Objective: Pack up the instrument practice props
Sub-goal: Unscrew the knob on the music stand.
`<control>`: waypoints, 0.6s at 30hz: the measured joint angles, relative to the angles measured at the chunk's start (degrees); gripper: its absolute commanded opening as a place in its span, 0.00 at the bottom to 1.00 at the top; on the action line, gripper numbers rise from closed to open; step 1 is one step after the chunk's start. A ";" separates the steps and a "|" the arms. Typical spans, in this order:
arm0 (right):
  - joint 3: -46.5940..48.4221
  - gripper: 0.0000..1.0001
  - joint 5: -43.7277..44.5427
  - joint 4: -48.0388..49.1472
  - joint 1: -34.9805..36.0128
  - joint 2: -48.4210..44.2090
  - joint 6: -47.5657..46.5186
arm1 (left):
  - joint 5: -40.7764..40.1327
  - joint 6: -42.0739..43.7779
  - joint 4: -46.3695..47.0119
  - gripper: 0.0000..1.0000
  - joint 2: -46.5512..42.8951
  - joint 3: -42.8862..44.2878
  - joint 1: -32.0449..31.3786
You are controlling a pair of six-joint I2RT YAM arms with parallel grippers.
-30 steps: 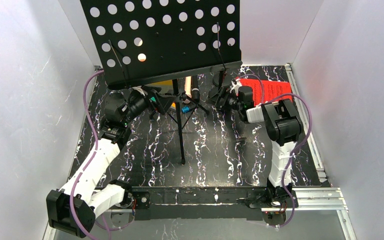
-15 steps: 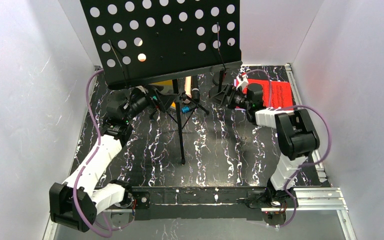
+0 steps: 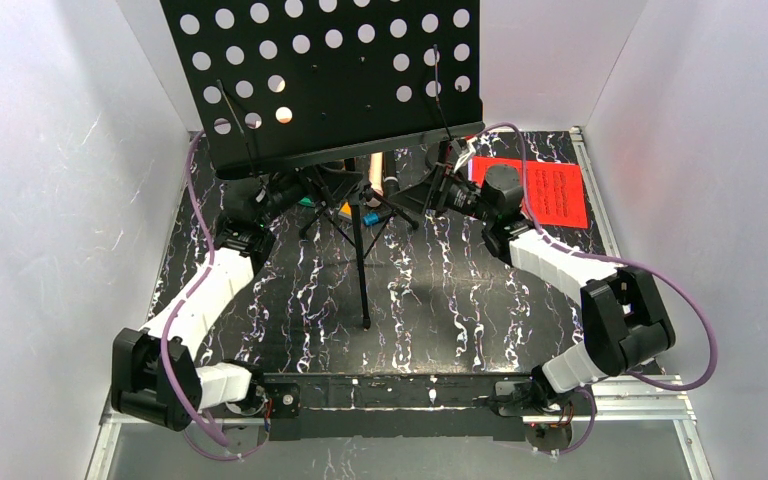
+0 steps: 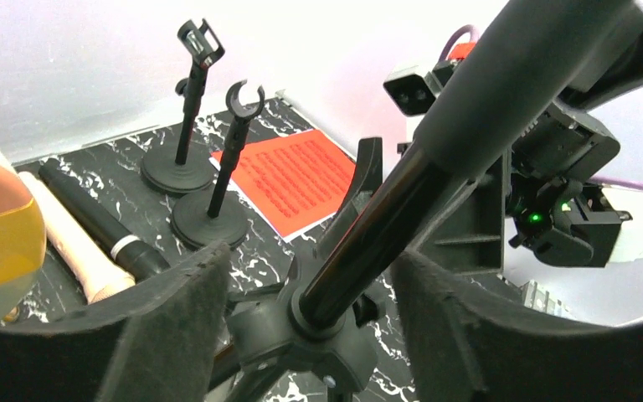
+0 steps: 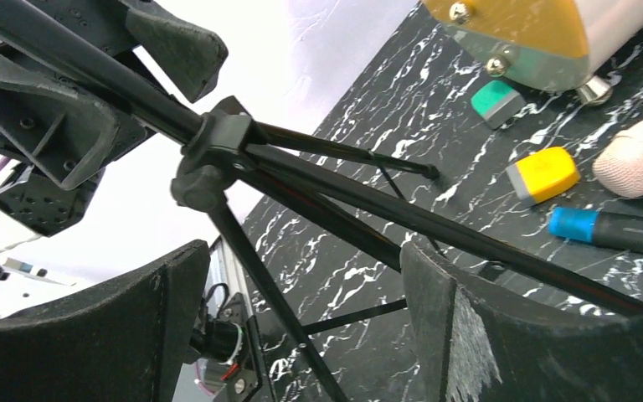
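- Two grippers are seen at the foot of the music rack, which stands upright on its tripod legs at the far part of the table.
- The left gripper is placed around the pole of the rack, just above the hub where the legs meet. Its jaws are partly open, a gap is left on each side of the pole, and nothing is gripped.
- The right gripper is brought in from the opposite side and is spread wide. One leg is seen passing between its jaws, but no leg is pinched and nothing is held.
- The red sheet-music page is laid flat on the table at the far right, beyond the right arm.
- The mic holders, two in number, are standing upright on their round bases, just beside each other and next to the red page.
- The cream microphone and the black microphone are laid side by side on the table behind the pole; they appear to touch.
- A yellow block and a green block are lying on the table near the tip of the cream microphone.
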 measured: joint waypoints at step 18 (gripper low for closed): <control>1.68 0.83 2.73 0.13 7.87 -0.33 10.91 | 7.52 0.44 6.27 0.10 2.64 1.92 -0.11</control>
